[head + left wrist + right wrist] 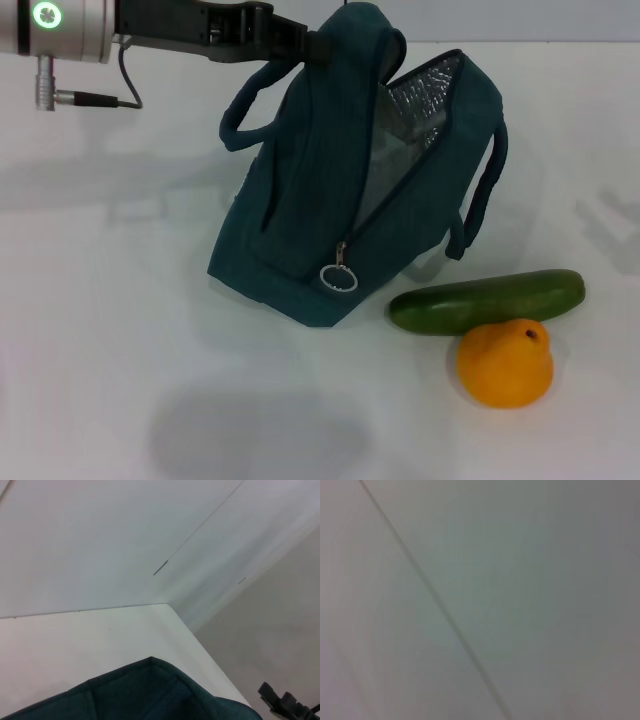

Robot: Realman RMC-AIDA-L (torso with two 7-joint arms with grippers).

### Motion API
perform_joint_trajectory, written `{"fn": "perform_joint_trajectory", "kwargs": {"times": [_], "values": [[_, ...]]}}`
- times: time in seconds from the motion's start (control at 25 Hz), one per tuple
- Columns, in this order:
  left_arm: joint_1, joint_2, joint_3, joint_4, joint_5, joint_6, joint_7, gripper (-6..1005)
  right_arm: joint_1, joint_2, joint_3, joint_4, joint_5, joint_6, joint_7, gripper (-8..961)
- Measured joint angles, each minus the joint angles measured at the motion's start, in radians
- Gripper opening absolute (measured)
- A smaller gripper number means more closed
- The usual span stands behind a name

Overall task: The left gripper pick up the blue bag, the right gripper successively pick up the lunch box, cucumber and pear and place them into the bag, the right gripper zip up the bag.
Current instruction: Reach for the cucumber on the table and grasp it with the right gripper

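We are holding the blue bag [330,200] up by its top with the left gripper [318,45], which is reaching in from the robot's left and is clenched on the fabric near one of the loop handles. The bag is standing tilted on the white table [100,330], its mouth gaping so that the silver foil lining [420,95] is showing, and the zipper pull ring [339,277] is hanging at the low end of the opening.

We are not seeing the lunch box lying outside the bag; something pale seems to be sitting inside the opening, but we cannot tell what it is. So we are judging that the loading step is in hand, with the cucumber likely the next item.

The cucumber [487,301] is lying just beside the bag's lower corner, on the robot's right of it, and the pear [506,362] is touching the cucumber on the side away from the bag.

The right gripper is not appearing in the head view, and its wrist camera is showing only a blank surface.

The next move is calling for the right arm to come in over the cucumber, grasp it across its width, and carry it to the bag's mouth while we are keeping the mouth open.
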Motion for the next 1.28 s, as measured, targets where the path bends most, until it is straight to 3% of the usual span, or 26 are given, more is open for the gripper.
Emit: {"fn": "perform_joint_trajectory", "kwargs": {"times": [0.12,0.24,0.32,0.6,0.84,1.04,1.16,1.28], "values": [[0.0,0.0,0.0,0.0,0.004,-0.004,0.002,102,-0.04,0.041,0.076,-0.029,-0.006,0.017,-0.083,473],[0.0,0.0,0.0,0.0,0.005,-0.005,0.003,103,-0.063,0.05,0.087,-0.114,-0.082,-0.012,-0.112,475],[0.001,0.0,0.0,0.0,0.004,-0.005,0.003,103,-0.063,0.04,0.087,-0.174,-0.155,-0.053,-0.105,476],[0.01,-0.009,0.0,0.0,0.0,-0.015,0.004,104,-0.014,-0.033,0.098,-0.438,-0.399,-0.152,0.068,481],[0.022,-0.017,0.0,0.0,-0.021,-0.042,0.014,104,0.024,-0.064,0.194,-0.669,-0.616,-0.23,0.248,573],[0.034,-0.022,0.0,0.0,-0.064,-0.049,0.018,105,0.126,-0.101,0.247,-0.792,-0.864,-0.344,0.423,668],[0.039,-0.025,0.0,0.0,-0.074,-0.057,0.018,105,0.189,-0.107,0.251,-0.806,-0.961,-0.352,0.454,725],[0.04,-0.028,0.0,0.0,-0.076,-0.06,0.018,106,0.245,-0.099,0.246,-0.817,-1.071,-0.34,0.459,802]]}}
